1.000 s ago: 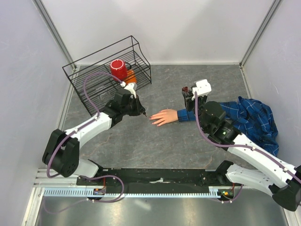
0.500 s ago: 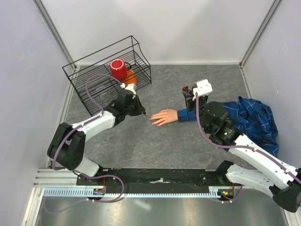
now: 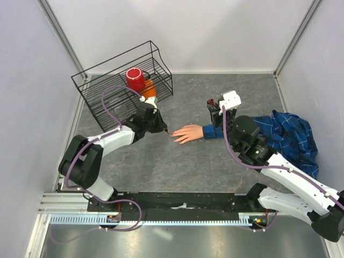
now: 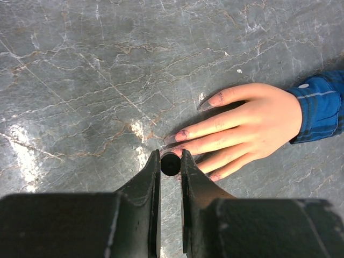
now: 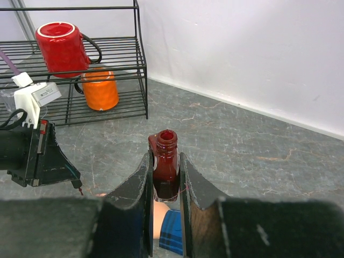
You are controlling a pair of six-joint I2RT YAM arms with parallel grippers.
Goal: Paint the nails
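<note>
Clamped on a small black round cap (image 4: 170, 165), the left gripper (image 4: 170, 157) is pointed down at the grey table (image 4: 80, 80), its jaws drawn in close with only the cap between them. A thin brush (image 5: 80, 187) with a reddish tip is seen under this gripper from the right wrist view. Just ahead of the left fingertips and slightly to their right, the fake hand (image 4: 258, 118) is laid flat, palm down, fingers spread toward the gripper. The nails (image 4: 180, 135) are found at those fingertips, the nearest ones just beyond the cap; they are tinted dusky pink to red. Whether a nail is touched by the brush cannot be told, as the contact is hidden by the cap. A blue plaid cuff (image 4: 320, 107) is worn at the wrist, on the far right of the left gripper.

The right gripper (image 5: 165, 157) is closed on an open bottle (image 5: 166, 148) of dark red polish, held upright with its neck above the fingertips. The cuff is seen directly below these jaws. Further ahead and to the left of the right gripper, a black wire rack (image 5: 123, 54) is stood, with a red mug (image 5: 63, 42) and an orange cup (image 5: 101, 88) on it.
</note>
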